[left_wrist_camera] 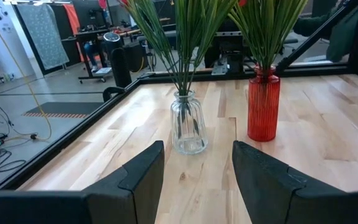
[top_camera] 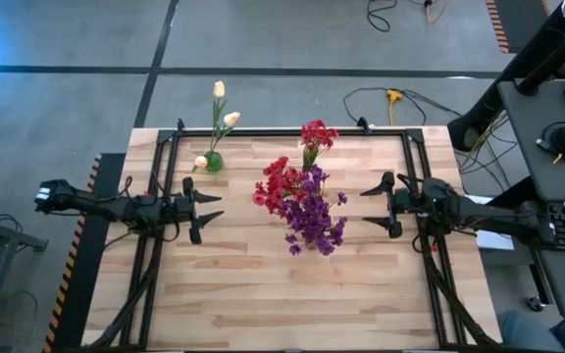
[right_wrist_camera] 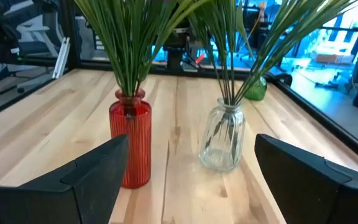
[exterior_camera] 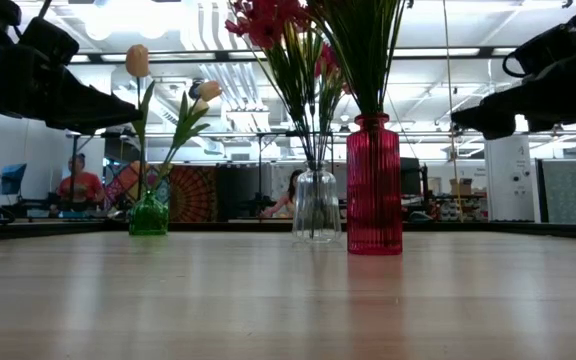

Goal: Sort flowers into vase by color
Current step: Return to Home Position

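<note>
Hours are read on the high view, with the dial centred on the purple blossoms [top_camera: 314,218]. Toward 6 o'clock the nearest half of the plank table [top_camera: 263,304] is bare wood out to its edge, the widest open room. At 9 o'clock the left gripper [top_camera: 207,208] hangs with its fingers part open and empty. At 3 o'clock the right gripper [top_camera: 373,206] faces it, open wider and also empty, and both are well apart from the flowers. From above, the purple blossoms hide the red vase [exterior_camera: 374,185] that holds them. The low view cuts those blossoms off, and the wrist views catch only stems. Just beyond, at 11 to 12 o'clock, red blossoms [top_camera: 281,184] cover the clear vase [exterior_camera: 316,205], which stands near the red vase but apart from it. At 10 o'clock, near the far edge, the green vase [top_camera: 214,162] holds the tulip buds [top_camera: 220,90]. A black frame [left_wrist_camera: 73,132] rims the table. Beyond it are grey floor, cables [top_camera: 392,96] and a desk [top_camera: 547,118] at 2 o'clock. In the low view a seated person [exterior_camera: 80,185] can be seen at the left.
</note>
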You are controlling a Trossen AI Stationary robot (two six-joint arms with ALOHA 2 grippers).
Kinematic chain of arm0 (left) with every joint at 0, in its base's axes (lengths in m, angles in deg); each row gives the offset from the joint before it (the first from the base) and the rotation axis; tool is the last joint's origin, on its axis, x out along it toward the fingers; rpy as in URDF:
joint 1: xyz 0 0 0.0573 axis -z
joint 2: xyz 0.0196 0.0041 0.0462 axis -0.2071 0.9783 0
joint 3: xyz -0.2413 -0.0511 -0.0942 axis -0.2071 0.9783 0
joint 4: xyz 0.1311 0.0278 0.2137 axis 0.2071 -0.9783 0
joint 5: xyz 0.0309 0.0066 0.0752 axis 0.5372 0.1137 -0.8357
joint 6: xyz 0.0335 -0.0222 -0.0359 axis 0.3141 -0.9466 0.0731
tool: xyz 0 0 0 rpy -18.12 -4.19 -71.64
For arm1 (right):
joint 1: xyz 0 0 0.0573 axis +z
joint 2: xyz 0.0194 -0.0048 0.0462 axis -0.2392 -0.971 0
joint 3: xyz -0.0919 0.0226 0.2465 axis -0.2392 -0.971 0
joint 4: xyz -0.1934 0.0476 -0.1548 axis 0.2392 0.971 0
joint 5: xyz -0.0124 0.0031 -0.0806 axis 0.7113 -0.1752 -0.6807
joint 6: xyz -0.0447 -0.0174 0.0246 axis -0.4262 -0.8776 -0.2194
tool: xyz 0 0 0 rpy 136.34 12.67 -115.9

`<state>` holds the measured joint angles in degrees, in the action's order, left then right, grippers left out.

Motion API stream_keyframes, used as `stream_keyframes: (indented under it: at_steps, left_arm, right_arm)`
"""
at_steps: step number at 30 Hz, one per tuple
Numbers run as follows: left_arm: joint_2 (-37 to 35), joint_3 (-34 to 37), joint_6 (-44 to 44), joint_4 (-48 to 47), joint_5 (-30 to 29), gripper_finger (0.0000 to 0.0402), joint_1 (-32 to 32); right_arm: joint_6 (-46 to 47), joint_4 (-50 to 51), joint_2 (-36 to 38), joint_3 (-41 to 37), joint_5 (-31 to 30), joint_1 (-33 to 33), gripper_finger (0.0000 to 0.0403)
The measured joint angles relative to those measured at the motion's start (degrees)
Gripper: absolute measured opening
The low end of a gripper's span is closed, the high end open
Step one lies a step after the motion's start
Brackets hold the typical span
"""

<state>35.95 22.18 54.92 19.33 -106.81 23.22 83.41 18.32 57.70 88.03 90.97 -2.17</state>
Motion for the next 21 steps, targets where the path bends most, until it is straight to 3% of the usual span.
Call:
stream_keyframes:
  at_steps: [21]
  left_arm:
    - [0.0,0.0,0.0,0.0,0.0,0.0173,0.0]
  right_arm:
    - [0.0,-0.1,-1.9,0.2,0.0,0.0,0.0341]
